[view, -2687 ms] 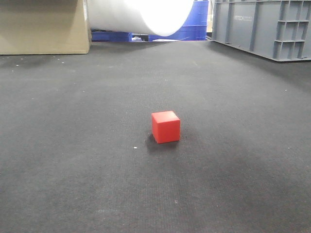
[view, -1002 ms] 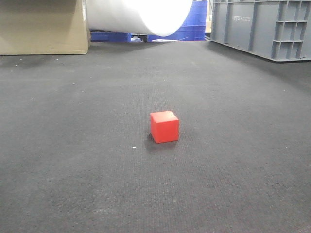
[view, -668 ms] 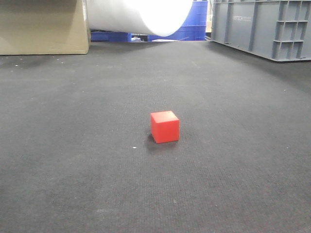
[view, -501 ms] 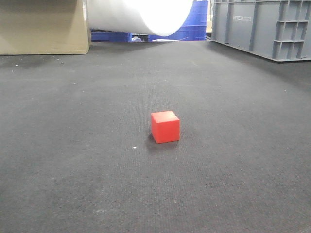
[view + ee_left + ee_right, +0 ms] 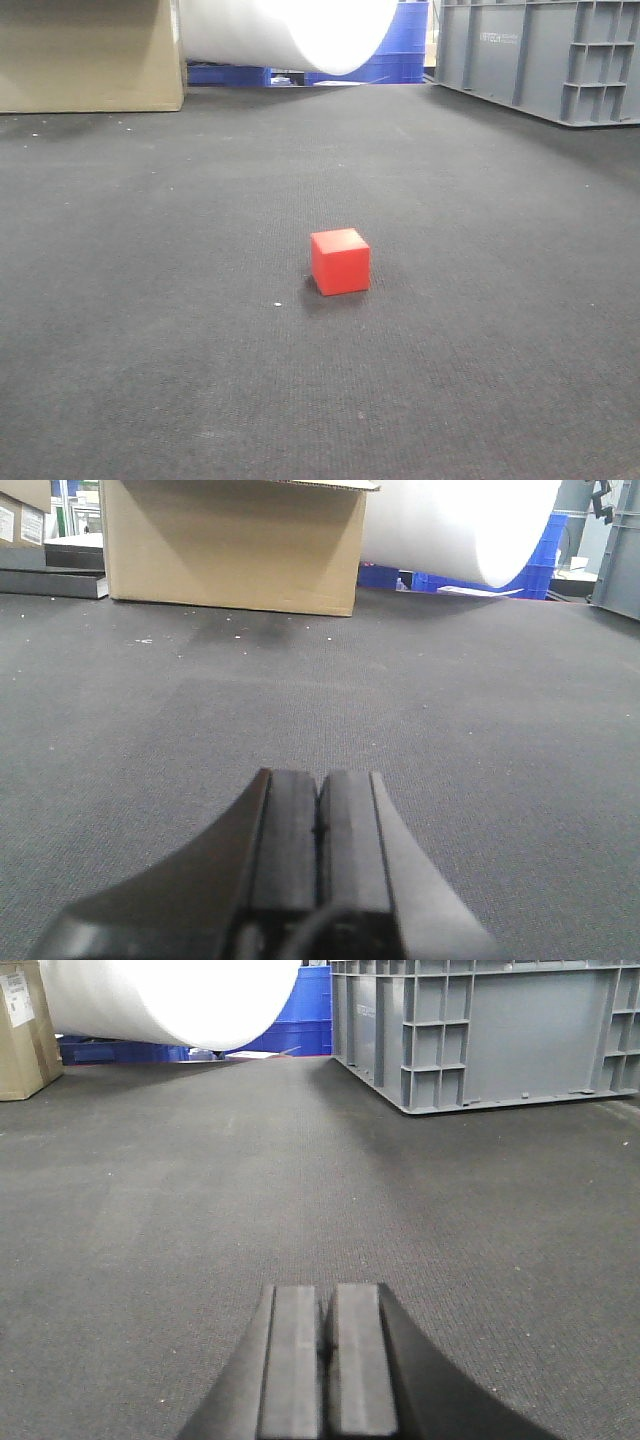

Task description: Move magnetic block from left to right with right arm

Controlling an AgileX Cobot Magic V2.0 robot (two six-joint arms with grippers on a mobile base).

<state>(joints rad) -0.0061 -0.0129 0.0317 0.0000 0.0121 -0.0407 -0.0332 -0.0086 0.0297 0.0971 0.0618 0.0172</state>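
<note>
The magnetic block (image 5: 340, 262), a small bright-red cube, rests alone on the dark mat near the middle of the front view. No arm shows in that view. In the left wrist view my left gripper (image 5: 319, 777) is held level well above the mat, its two dark pads pressed together with nothing between them. The right wrist view shows my right gripper (image 5: 327, 1290) shut the same way, empty, facing bare mat. The cube appears in neither wrist view.
A tan cardboard box (image 5: 90, 55) stands at the back left, a big white roll (image 5: 290, 35) behind the middle with blue crates (image 5: 405, 50) beyond it. A grey plastic crate (image 5: 540, 55) sits at the back right. The dark mat (image 5: 150, 350) covers the whole surface.
</note>
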